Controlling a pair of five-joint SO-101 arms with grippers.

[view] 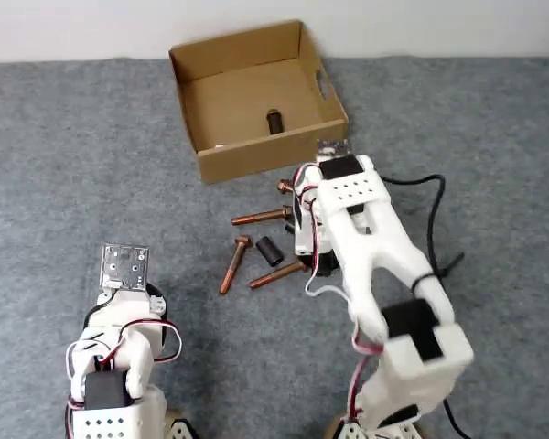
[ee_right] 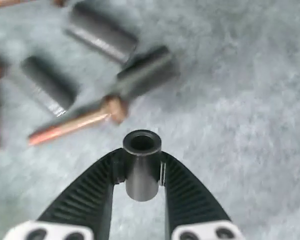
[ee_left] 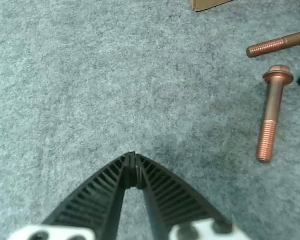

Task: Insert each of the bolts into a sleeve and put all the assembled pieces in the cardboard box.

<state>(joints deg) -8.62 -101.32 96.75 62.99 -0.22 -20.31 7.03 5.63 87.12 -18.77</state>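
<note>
Toward the table's near edge we see the left gripper, its jaws closed together with nothing between them. Farther in, the right gripper has its jaws pinched on a dark sleeve, open end showing. Mid-table beyond it lie bolts and loose sleeves. The cardboard box sits by the far edge, one dark piece inside.

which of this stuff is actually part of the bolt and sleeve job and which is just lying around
Job: bolts, loose sleeves, the sleeve held in the right gripper, cardboard box, dark piece inside it.
Lying about: black cable, grey carpet.
</note>
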